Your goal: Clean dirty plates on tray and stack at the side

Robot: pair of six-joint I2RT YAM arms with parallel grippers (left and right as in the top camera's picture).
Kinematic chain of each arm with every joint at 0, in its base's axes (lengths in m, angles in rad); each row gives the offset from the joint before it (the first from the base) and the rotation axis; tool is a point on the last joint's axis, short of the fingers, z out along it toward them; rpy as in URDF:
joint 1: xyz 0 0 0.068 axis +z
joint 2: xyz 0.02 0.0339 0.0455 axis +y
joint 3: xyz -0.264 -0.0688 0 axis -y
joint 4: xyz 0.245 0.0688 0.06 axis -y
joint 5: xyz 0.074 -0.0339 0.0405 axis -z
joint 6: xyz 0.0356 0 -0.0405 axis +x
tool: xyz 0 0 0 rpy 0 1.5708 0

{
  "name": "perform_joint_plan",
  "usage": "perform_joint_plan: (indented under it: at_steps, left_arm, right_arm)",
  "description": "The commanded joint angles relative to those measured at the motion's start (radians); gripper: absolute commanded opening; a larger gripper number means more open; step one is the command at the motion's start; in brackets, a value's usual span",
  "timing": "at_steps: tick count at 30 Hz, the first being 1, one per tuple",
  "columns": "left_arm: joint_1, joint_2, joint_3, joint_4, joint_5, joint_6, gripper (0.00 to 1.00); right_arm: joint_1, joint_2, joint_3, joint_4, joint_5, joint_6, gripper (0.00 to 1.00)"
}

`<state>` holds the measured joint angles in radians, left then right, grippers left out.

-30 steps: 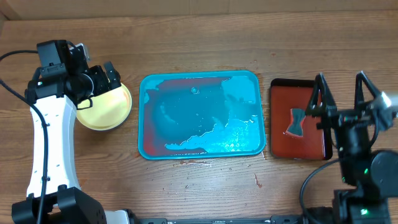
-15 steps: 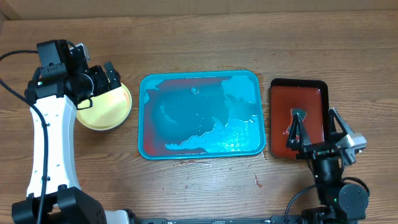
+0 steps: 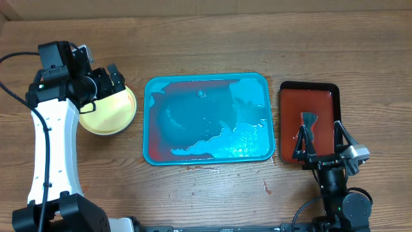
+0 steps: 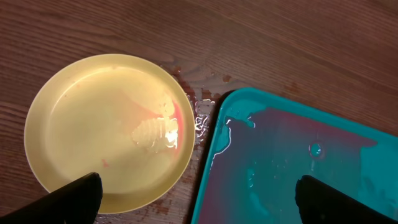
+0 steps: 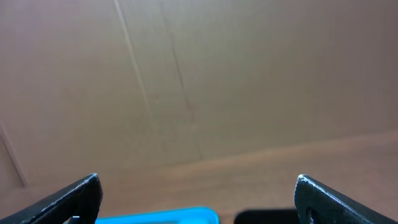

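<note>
A pale cream plate (image 3: 111, 115) with a red sauce smear sits on the table left of the turquoise tray (image 3: 154, 129). I cannot tell if other plates lie under it. The tray holds only water and red sauce film. My left gripper (image 3: 105, 80) is open and empty above the plate's far edge. In the left wrist view the plate (image 4: 93, 124) and tray corner (image 4: 298, 168) lie below the open jaws (image 4: 196, 199). My right gripper (image 3: 322, 143) is open and empty over the dark red tray's near end, and its wrist view (image 5: 199, 193) looks level at a cardboard wall.
A dark red, black-rimmed tray (image 3: 290, 103) right of the turquoise one holds a small grey bow-shaped object (image 3: 309, 121). Red-tinted wet spots lie on the wood along the turquoise tray's front edge (image 3: 199, 169) and beside the plate (image 4: 202, 115).
My right arm has drawn back toward the table's front edge, and down toward the middle of the dark red tray. The left arm, plate and tray have not moved.
</note>
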<state>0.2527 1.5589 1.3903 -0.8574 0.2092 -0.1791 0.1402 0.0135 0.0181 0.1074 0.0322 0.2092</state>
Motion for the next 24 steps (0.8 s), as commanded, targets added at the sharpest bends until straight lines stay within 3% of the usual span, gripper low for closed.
perform_joint_plan:
  at_steps: [1, 4, 24]
  left_arm:
    - [-0.005, 0.007, 0.007, 0.001, 0.005, 0.019, 1.00]
    - [-0.005, 0.007, 0.007, 0.001, 0.005, 0.019, 1.00]
    - [-0.005, 0.007, 0.007, 0.001, 0.004, 0.019, 1.00]
  right_arm:
    - [0.010, -0.011, -0.010, -0.074, 0.042, -0.002, 1.00]
    - [0.010, -0.011, -0.010, -0.188, 0.044, -0.002, 1.00]
    - [0.010, -0.011, -0.010, -0.184, 0.045, -0.009, 1.00]
